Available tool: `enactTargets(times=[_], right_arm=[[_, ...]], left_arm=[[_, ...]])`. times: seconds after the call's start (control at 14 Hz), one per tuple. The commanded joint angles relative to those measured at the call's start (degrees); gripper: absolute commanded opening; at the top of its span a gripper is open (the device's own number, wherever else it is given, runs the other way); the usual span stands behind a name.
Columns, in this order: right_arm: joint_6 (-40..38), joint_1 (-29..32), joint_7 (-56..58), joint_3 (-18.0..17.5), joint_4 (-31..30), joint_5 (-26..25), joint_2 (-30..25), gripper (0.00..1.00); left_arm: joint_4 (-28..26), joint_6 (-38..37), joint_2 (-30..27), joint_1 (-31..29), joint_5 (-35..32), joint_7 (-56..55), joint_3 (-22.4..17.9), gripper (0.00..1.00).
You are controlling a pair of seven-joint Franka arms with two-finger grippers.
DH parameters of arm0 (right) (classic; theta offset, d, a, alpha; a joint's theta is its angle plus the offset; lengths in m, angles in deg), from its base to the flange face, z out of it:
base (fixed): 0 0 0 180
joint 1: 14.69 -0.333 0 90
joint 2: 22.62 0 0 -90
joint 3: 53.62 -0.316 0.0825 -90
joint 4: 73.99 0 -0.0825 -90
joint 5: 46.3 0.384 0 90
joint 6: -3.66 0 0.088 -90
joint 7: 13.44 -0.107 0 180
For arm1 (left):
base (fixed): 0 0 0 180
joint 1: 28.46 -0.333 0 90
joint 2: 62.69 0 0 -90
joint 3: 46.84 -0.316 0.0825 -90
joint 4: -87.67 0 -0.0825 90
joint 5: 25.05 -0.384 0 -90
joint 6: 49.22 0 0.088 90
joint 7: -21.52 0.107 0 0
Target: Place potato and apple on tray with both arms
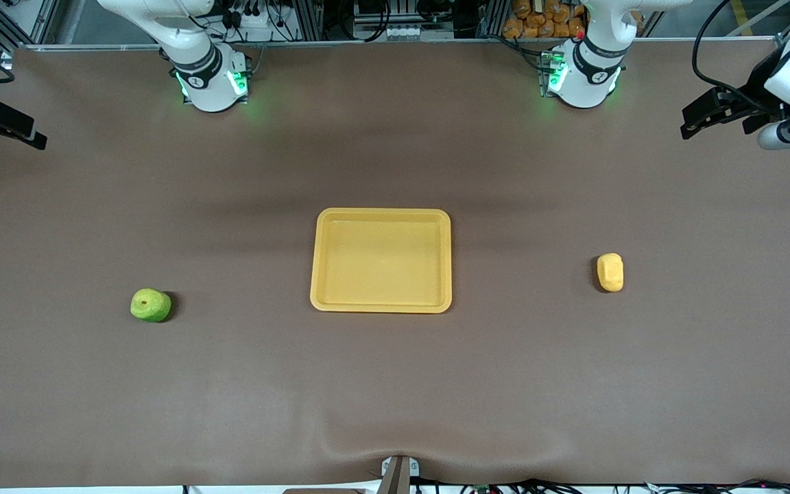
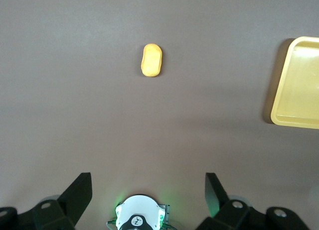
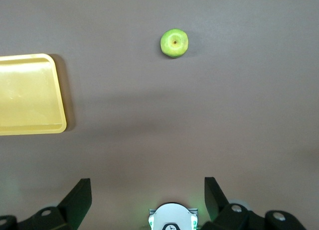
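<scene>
1. The yellow tray (image 1: pixel 381 305) sits mid-table, nothing in it, bare brown cloth on every side.
2. The green apple (image 1: pixel 151 305) lies well apart from it toward the right arm's end.
3. The potato (image 1: pixel 610 272) lies well apart toward the left arm's end.
4. The left gripper (image 2: pixel 148 192) hangs high over the table's edge, jaws spread wide, holding nothing.
5. The right gripper (image 3: pixel 148 197) does likewise at its own end.

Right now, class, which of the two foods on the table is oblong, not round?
The potato, yellow-orange, toward the left arm's end; the apple is round and green.
</scene>
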Motion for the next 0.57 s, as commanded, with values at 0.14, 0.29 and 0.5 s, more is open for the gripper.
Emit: enactTargets(times=[0.14,0.29,0.5], right_arm=[[0.8,0.6,3.2,-1.0,-0.6,0.9,1.8,1.00],[0.5,0.9,2.5,-0.9,-0.6,3.8,3.4,1.00],[0.7,0.3,-3.3,-1.0,0.0,5.3,6.3,1.00]], left_arm=[[1.1,-1.1,0.6,-0.2,1.3,1.1,-0.2,1.00],[0.6,0.2,0.9,-0.3,1.3,1.1,-0.2,1.00],[-0.9,2.6,2.3,-0.5,1.3,1.1,-0.3,1.00]])
